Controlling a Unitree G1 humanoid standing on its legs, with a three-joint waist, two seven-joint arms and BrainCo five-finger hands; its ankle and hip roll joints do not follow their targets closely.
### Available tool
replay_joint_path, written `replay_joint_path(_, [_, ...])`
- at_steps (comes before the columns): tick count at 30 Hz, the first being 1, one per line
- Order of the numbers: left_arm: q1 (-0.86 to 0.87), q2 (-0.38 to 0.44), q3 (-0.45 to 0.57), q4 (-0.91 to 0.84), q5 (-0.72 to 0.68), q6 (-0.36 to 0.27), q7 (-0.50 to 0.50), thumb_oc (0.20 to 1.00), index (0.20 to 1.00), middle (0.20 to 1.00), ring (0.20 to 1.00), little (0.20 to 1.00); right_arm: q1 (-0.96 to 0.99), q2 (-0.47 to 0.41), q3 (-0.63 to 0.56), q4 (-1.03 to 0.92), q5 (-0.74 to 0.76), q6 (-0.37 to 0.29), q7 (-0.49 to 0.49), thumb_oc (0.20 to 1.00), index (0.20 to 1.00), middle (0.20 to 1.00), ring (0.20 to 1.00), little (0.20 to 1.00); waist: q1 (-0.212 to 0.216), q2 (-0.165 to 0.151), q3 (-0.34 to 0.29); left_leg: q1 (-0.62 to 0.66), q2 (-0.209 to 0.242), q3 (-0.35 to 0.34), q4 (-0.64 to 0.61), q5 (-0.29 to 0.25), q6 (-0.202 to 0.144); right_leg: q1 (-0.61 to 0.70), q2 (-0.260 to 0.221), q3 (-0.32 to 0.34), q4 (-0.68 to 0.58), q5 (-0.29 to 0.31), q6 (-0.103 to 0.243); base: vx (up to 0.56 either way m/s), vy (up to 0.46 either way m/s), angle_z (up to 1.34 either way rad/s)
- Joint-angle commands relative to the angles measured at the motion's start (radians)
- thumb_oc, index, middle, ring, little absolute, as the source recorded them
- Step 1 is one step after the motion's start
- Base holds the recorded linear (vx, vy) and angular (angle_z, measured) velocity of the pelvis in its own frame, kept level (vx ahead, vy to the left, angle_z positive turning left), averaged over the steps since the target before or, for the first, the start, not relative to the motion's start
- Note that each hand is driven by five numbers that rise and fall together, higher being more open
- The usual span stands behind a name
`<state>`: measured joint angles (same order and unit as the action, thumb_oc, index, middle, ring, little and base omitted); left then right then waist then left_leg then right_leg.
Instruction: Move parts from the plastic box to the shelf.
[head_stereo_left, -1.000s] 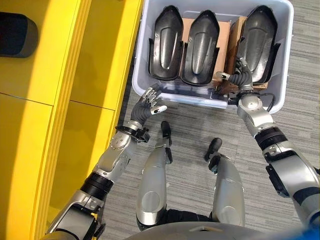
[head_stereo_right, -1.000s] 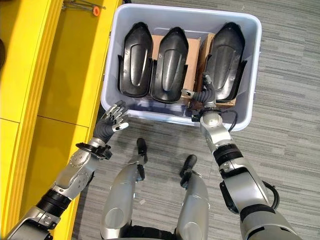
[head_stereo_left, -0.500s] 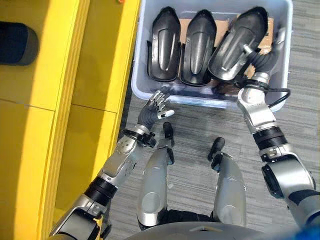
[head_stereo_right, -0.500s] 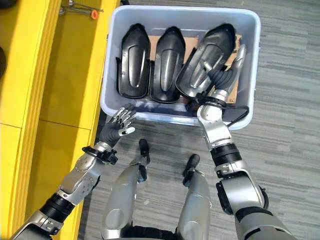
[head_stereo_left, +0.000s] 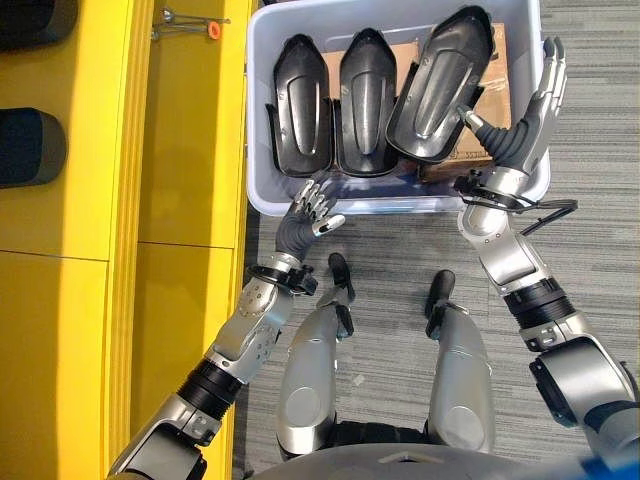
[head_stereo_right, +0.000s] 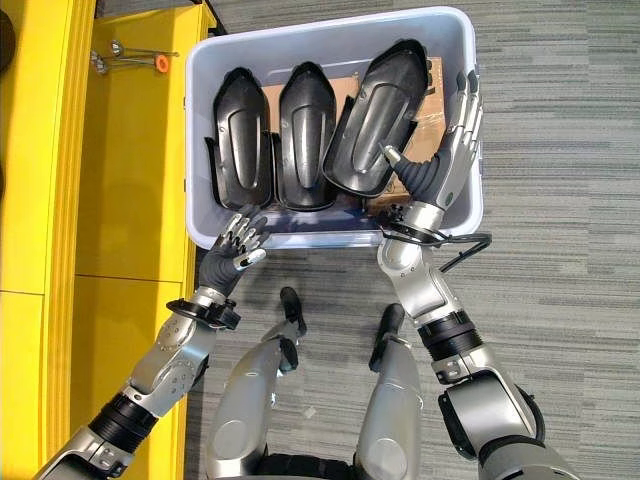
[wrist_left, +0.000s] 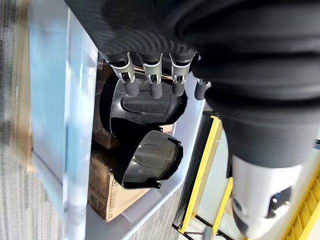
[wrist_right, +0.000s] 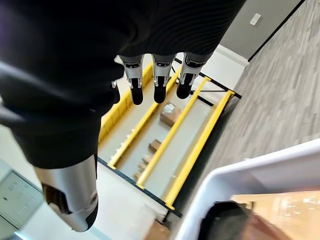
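Note:
A grey plastic box (head_stereo_left: 256, 110) stands on the floor ahead and holds three black moulded parts. Two parts (head_stereo_left: 300, 105) (head_stereo_left: 367, 100) stand upright side by side. The third part (head_stereo_left: 440, 85) leans with its top to the right, its lower end near the middle one. My right hand (head_stereo_left: 515, 140) is raised inside the box just right of the leaning part, open, fingers (wrist_right: 159, 82) straight, thumb by the part's lower edge. My left hand (head_stereo_left: 300, 218) hovers at the box's front left rim, fingers (wrist_left: 150, 82) relaxed and holding nothing. The yellow shelf (head_stereo_left: 180, 150) runs along the left.
Cardboard (head_stereo_left: 503, 55) lies under the parts in the box. Dark parts (head_stereo_left: 30, 148) rest on the shelf's far left, and a tool with an orange handle (head_stereo_left: 190, 28) lies at its top. Grey carpet surrounds the box.
The right part has been shifted left and tilted with its top to the right. My right hand now stands open beside it. The left hand stayed at the box rim. The camera has shifted.

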<state>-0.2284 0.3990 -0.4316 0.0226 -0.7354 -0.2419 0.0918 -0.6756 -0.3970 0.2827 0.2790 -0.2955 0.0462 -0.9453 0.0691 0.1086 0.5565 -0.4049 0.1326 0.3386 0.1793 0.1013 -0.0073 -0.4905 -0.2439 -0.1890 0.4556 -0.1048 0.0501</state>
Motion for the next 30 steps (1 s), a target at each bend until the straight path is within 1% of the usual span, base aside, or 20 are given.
replay_joint_path(1, [0.006,-0.013,-0.026,-0.079,-0.004,-0.054,-0.005,1.000,1.000,1.000,1.000,1.000,-0.060,-0.026,-0.020,0.020,0.068,0.003,-0.038,1.000,1.000,1.000,1.000,1.000,0.020,0.022,-0.036,-0.046,0.011,-0.143,0.039,-0.048,-0.049,-0.023,0.016,-0.005,0.027,0.017,0.020,0.00,-0.028,0.04])
replay_joint_path(4, [0.004,-0.011,-0.025,-0.079,0.000,-0.056,0.001,1.000,1.000,1.000,1.000,1.000,-0.060,-0.026,-0.024,0.054,0.100,-0.018,-0.029,1.000,1.000,1.000,1.000,1.000,0.026,0.019,-0.036,-0.065,0.011,-0.148,0.041,-0.046,-0.047,-0.034,0.016,-0.013,0.031,0.016,0.021,0.00,-0.011,0.11])
replay_joint_path(5, [0.001,-0.005,-0.021,-0.082,0.021,-0.052,0.009,1.000,1.000,1.000,1.000,1.000,-0.063,-0.019,-0.027,0.072,0.129,-0.023,-0.020,1.000,1.000,1.000,1.000,1.000,0.032,0.019,-0.036,-0.077,0.008,-0.152,0.048,-0.049,-0.044,-0.043,0.018,-0.015,0.038,0.013,0.020,0.02,-0.005,0.07])
replay_joint_path(7, [-0.002,-0.003,-0.018,-0.085,0.024,-0.048,-0.007,1.000,1.000,1.000,1.000,1.000,-0.072,-0.016,-0.025,0.091,0.126,-0.028,-0.015,1.000,1.000,1.000,1.000,1.000,0.039,0.016,-0.036,-0.089,0.008,-0.153,0.054,-0.050,-0.042,-0.051,0.017,-0.018,0.037,0.016,0.020,0.00,0.000,0.00])
replay_joint_path(8, [-0.004,0.002,-0.014,-0.095,0.012,-0.039,-0.012,1.000,1.000,1.000,1.000,1.000,-0.084,-0.019,-0.020,0.096,0.085,-0.012,0.005,1.000,1.000,1.000,1.000,1.000,0.044,0.014,-0.036,-0.096,0.007,-0.155,0.056,-0.049,-0.040,-0.052,0.017,-0.024,0.034,0.017,0.021,0.00,0.000,0.00])
replay_joint_path(9, [-0.004,0.003,-0.013,-0.096,0.012,-0.038,-0.012,1.000,1.000,1.000,1.000,1.000,-0.085,-0.020,-0.019,0.095,0.083,-0.009,0.007,1.000,1.000,1.000,1.000,1.000,0.045,0.014,-0.036,-0.097,0.007,-0.155,0.057,-0.049,-0.040,-0.052,0.018,-0.025,0.033,0.018,0.021,0.00,-0.010,0.06])
replay_joint_path(11, [-0.010,0.000,-0.013,-0.103,0.023,-0.023,-0.001,1.000,1.000,1.000,1.000,1.000,-0.107,-0.019,-0.005,0.095,0.096,0.025,-0.003,1.000,1.000,1.000,1.000,1.000,0.052,0.011,-0.036,-0.107,0.008,-0.159,0.060,-0.047,-0.040,-0.057,0.020,-0.029,0.033,0.020,0.021,0.00,-0.009,0.06])
replay_joint_path(13, [-0.023,0.004,-0.014,-0.104,0.079,-0.026,0.012,1.000,1.000,1.000,1.000,1.000,-0.133,-0.025,-0.009,0.127,0.150,0.026,-0.014,1.000,1.000,1.000,1.000,1.000,0.059,0.008,-0.036,-0.124,0.006,-0.163,0.069,-0.048,-0.038,-0.069,0.021,-0.034,0.037,0.020,0.021,-0.01,-0.014,0.08])
replay_joint_path(14, [-0.033,0.008,-0.008,-0.117,0.071,-0.013,0.012,1.000,1.000,1.000,1.000,1.000,-0.156,-0.029,-0.027,0.183,0.259,0.018,-0.008,1.000,1.000,1.000,1.000,1.000,0.068,0.009,-0.036,-0.141,0.003,-0.172,0.077,-0.049,-0.037,-0.080,0.021,-0.041,0.046,0.016,0.020,-0.01,0.018,0.13])
replay_joint_path(15, [-0.039,0.012,-0.010,-0.128,0.074,0.002,0.013,1.000,1.000,1.000,1.000,1.000,-0.168,-0.032,-0.042,0.228,0.234,0.003,0.000,1.000,1.000,1.000,1.000,1.000,0.073,0.013,-0.036,-0.148,-0.001,-0.178,0.082,-0.051,-0.036,-0.085,0.021,-0.042,0.054,0.013,0.020,0.00,0.034,0.14])
replay_joint_path(16, [-0.042,0.012,-0.009,-0.132,0.069,0.011,0.016,1.000,1.000,1.000,1.000,1.000,-0.177,-0.035,-0.044,0.243,0.233,0.007,0.009,1.000,1.000,1.000,1.000,1.000,0.076,0.014,-0.036,-0.152,-0.002,-0.178,0.084,-0.052,-0.035,-0.088,0.019,-0.044,0.058,0.012,0.020,0.00,0.029,0.05])
replay_joint_path(19, [-0.048,0.016,-0.007,-0.127,0.062,0.019,0.016,1.000,1.000,1.000,1.000,1.000,-0.209,-0.040,-0.042,0.293,0.271,0.007,0.004,1.000,1.000,1.000,1.000,1.000,0.085,0.019,-0.036,-0.162,-0.004,-0.178,0.088,-0.051,-0.033,-0.094,0.015,-0.049,0.064,0.011,0.019,0.00,0.008,0.02])
replay_joint_path(20, [-0.050,0.018,-0.007,-0.125,0.057,0.018,0.015,1.000,1.000,1.000,1.000,1.000,-0.220,-0.041,-0.044,0.307,0.302,0.007,0.005,1.000,1.000,1.000,1.000,1.000,0.087,0.019,-0.036,-0.167,-0.005,-0.179,0.091,-0.051,-0.032,-0.097,0.014,-0.051,0.067,0.011,0.020,0.00,0.000,0.00])
replay_joint_path(22, [-0.059,0.020,-0.008,-0.128,0.053,0.024,0.014,1.000,1.000,1.000,1.000,1.000,-0.238,-0.037,-0.059,0.350,0.424,-0.008,-0.009,1.000,1.000,1.000,1.000,1.000,0.094,0.021,-0.036,-0.182,-0.007,-0.182,0.099,-0.053,-0.031,-0.108,0.009,-0.055,0.074,0.010,0.020,0.00,0.000,0.00])
replay_joint_path(23, [-0.060,0.021,-0.007,-0.129,0.052,0.024,0.013,1.000,1.000,1.000,1.000,1.000,-0.241,-0.035,-0.067,0.363,0.452,-0.011,-0.025,1.000,1.000,1.000,1.000,1.000,0.095,0.021,-0.036,-0.186,-0.007,-0.183,0.102,-0.054,-0.030,-0.111,0.008,-0.056,0.078,0.009,0.020,0.00,0.000,0.00])
replay_joint_path(24, [-0.061,0.020,-0.006,-0.131,0.049,0.028,0.015,1.000,1.000,1.000,1.000,1.000,-0.242,-0.032,-0.081,0.381,0.470,-0.026,-0.061,1.000,1.000,1.000,1.000,1.000,0.097,0.022,-0.036,-0.190,-0.008,-0.182,0.104,-0.055,-0.029,-0.113,0.006,-0.057,0.080,0.009,0.021,-0.01,0.017,0.05])
replay_joint_path(25, [-0.063,0.020,-0.005,-0.131,0.047,0.030,0.018,1.000,1.000,1.000,1.000,1.000,-0.240,-0.031,-0.090,0.390,0.482,-0.044,-0.062,1.000,1.000,1.000,1.000,1.000,0.097,0.022,-0.036,-0.191,-0.008,-0.183,0.106,-0.056,-0.028,-0.114,0.005,-0.058,0.081,0.008,0.022,-0.01,0.023,0.09])
replay_joint_path(26, [-0.065,0.020,-0.006,-0.132,0.044,0.029,0.022,1.000,1.000,1.000,1.000,1.000,-0.236,-0.028,-0.098,0.397,0.498,-0.052,-0.042,1.000,1.000,1.000,1.000,1.000,0.096,0.021,-0.036,-0.195,-0.008,-0.184,0.108,-0.057,-0.028,-0.118,0.006,-0.058,0.083,0.008,0.023,-0.01,0.025,0.10])
replay_joint_path(29, [-0.067,0.012,-0.004,-0.140,0.063,0.041,0.035,1.000,1.000,1.000,1.000,1.000,-0.239,-0.013,-0.100,0.394,0.516,-0.032,-0.013,1.000,1.000,1.000,1.000,1.000,0.098,0.023,-0.036,-0.200,-0.009,-0.180,0.104,-0.055,-0.028,-0.124,0.008,-0.057,0.080,0.009,0.023,-0.01,0.035,0.02])
replay_joint_path(30, [-0.072,0.015,-0.001,-0.143,0.082,0.046,0.041,1.000,1.000,1.000,1.000,1.000,-0.243,-0.009,-0.096,0.404,0.517,-0.016,0.004,1.000,1.000,1.000,1.000,1.000,0.099,0.023,-0.036,-0.205,-0.008,-0.180,0.106,-0.055,-0.028,-0.128,0.006,-0.059,0.080,0.010,0.024,0.00,0.000,0.00])
